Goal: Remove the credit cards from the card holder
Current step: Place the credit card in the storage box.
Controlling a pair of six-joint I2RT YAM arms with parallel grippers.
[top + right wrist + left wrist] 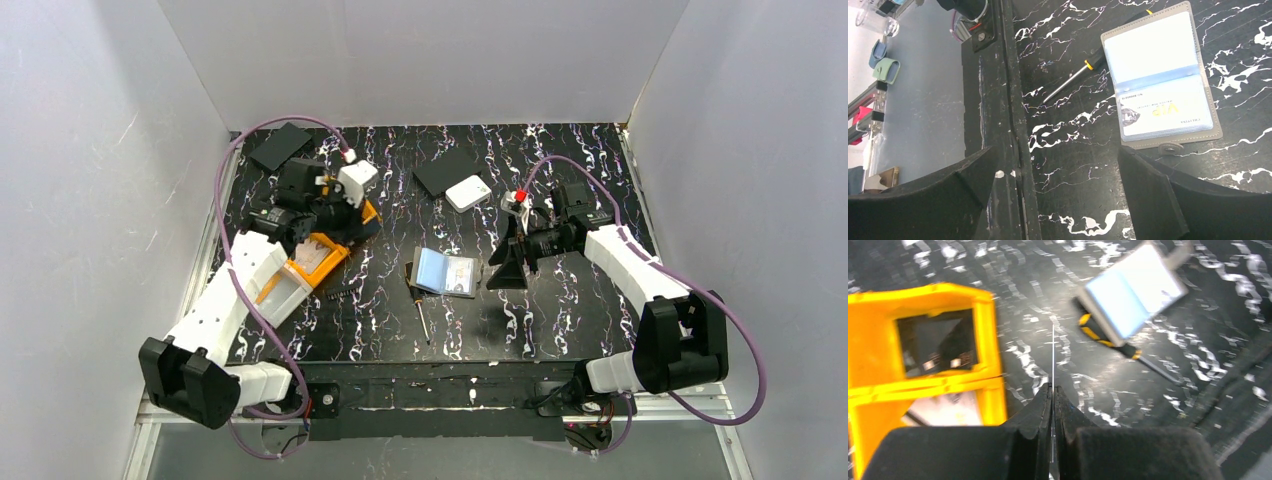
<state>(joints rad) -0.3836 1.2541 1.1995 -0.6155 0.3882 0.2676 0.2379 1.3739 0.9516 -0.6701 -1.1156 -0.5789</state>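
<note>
lying open, card holder (1155, 82) holds cards (1160, 112).

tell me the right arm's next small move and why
Probably ease the right gripper forward and down toward the card holder. Its jaws stand wide open and empty, the holder lies open and flat just ahead of them, and a printed card sits in the nearer pocket, not yet taken out.

Your top view looks steeply down from above and behind the arm bases, taking in the whole counter (560, 300). Both wrist views sit low and close, and all three share the open card holder (445, 271) and screwdriver (422, 315).
</note>
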